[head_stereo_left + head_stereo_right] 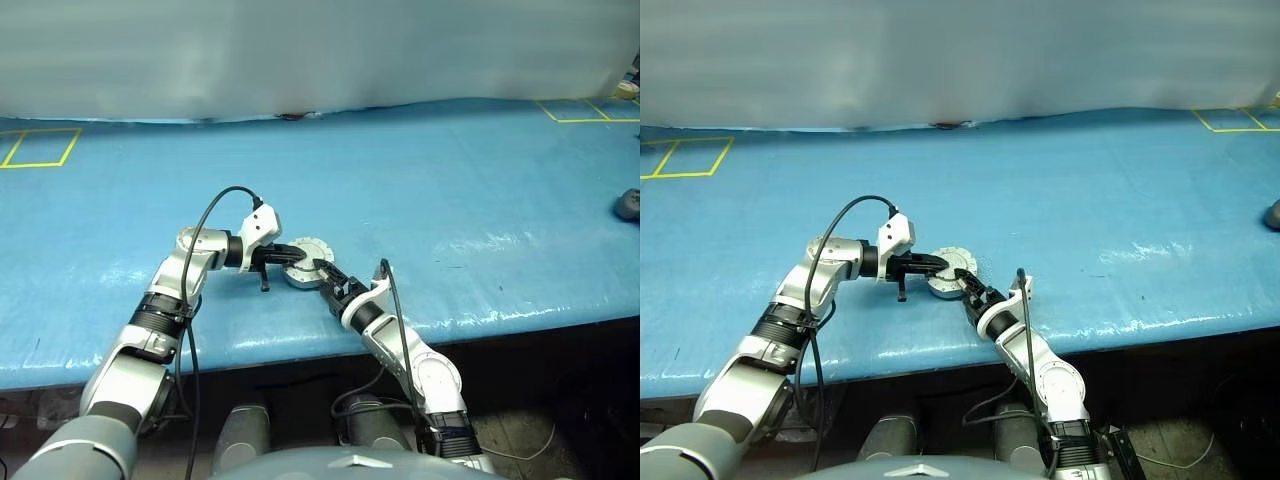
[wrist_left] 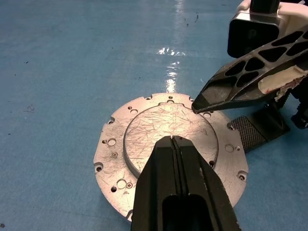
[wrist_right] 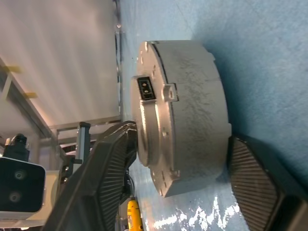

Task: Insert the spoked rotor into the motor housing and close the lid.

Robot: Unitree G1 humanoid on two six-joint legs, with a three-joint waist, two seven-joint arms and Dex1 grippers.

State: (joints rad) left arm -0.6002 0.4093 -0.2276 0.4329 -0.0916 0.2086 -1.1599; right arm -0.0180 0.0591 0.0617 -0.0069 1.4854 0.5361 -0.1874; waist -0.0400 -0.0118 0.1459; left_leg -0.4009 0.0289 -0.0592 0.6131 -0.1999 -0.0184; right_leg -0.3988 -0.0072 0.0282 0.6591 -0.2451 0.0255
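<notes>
The motor housing [image 1: 305, 270] stands on the blue table near its front edge, a short grey metal cup [image 3: 197, 110]. The lid [image 2: 168, 127] lies flat over it, plain scratched face up. The spoked rotor is hidden. My left gripper [image 2: 172, 139] is shut, and its tips rest on the lid's raised centre, coming in from the left [image 1: 292, 256]. My right gripper [image 3: 183, 139] reaches in from the front right with its jaws apart, straddling the housing's edge. One of its fingers [image 2: 226, 91] lies over the lid, while the other's pad [image 2: 248, 132] sits on the table beside the base.
The blue table [image 1: 450, 200] stretches wide behind and to both sides. Yellow tape squares [image 1: 40, 147] mark its far left and far right [image 1: 585, 108] corners. A small dark object [image 1: 628, 204] lies at the right edge. Black cables loop over both forearms.
</notes>
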